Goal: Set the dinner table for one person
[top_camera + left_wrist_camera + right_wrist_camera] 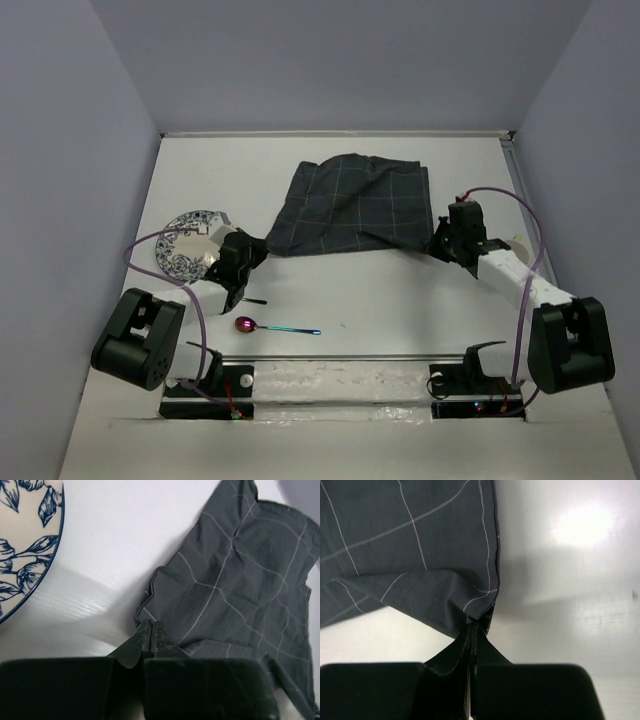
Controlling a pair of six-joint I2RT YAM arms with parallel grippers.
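Looking down from above, the white matte table (400, 290) fills a booth of plain pale lilac-grey walls (330, 60). A dark checked cloth (350, 205) lies rumpled across its middle, with a blue-patterned plate (185, 250) at left and a spoon (275, 327) near the arm bases. The left gripper (262, 250) and right gripper (437, 243) sit at the cloth's near corners.

From the left wrist, fingers pressed together pinch a cloth corner on the bare table, with the plate's rim nearby.

From the right wrist, closed fingers pinch the other corner, raised in a fold over the glare-lit table.
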